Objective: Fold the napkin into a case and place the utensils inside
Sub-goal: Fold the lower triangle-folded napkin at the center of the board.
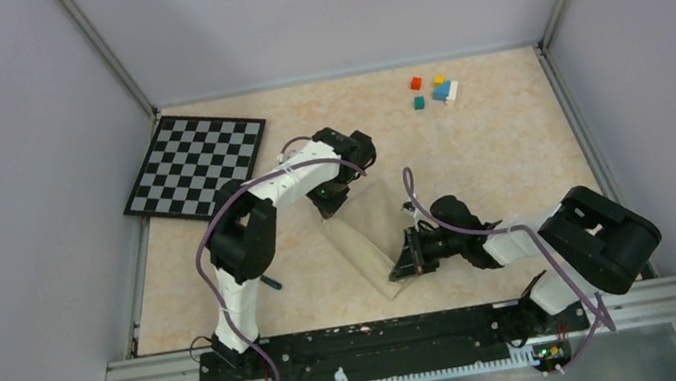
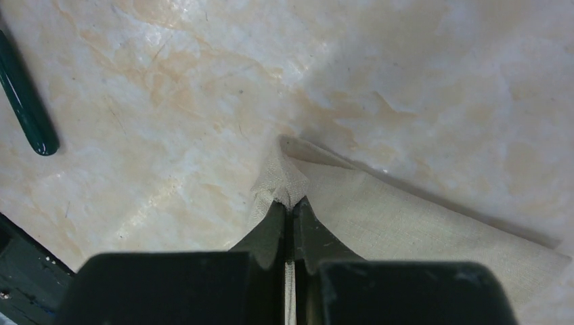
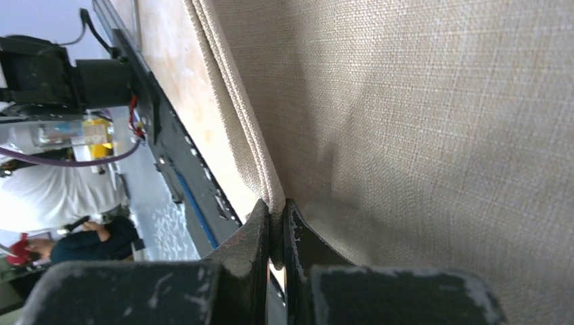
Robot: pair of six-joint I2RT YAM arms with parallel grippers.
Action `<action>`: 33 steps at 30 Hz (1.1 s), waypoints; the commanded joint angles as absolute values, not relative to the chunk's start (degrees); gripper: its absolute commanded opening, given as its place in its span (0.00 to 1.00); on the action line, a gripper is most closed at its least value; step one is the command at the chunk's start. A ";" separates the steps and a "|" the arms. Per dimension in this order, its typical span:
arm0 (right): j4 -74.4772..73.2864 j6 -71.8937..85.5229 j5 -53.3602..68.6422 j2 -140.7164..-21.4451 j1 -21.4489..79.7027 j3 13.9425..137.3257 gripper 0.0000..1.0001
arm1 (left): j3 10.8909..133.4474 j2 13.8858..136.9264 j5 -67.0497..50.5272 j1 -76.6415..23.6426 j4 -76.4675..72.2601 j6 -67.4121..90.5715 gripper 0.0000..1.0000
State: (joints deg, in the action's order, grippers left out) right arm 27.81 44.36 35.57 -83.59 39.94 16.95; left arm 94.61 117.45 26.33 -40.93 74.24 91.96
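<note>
Inspecting the top view, I find the napkin (image 1: 373, 234) at frame centre, its folded edge running diagonally from upper left to lower right, with the left gripper (image 1: 329, 210) clamped tight on its upper-left corner and the right gripper (image 1: 399, 270) pinching its layered lower-right end.

The napkin (image 1: 366, 237) was located at mid-tabletop (image 1: 511, 155); the checkerboard (image 1: 195, 163) was set behind it leftward, the cubes (image 1: 433, 90) behind rightward.
</note>
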 commanded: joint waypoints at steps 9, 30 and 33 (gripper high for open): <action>26.93 43.18 38.64 -82.65 46.20 18.62 0.00 | 90.49 106.78 32.41 -39.95 71.48 83.43 0.00; 41.36 51.11 40.54 -88.48 47.08 15.65 0.00 | 92.15 111.55 30.18 -37.88 71.14 81.23 0.00; 39.52 49.45 40.80 -88.64 45.51 15.72 0.00 | 94.52 114.21 29.91 -38.09 70.85 80.71 0.00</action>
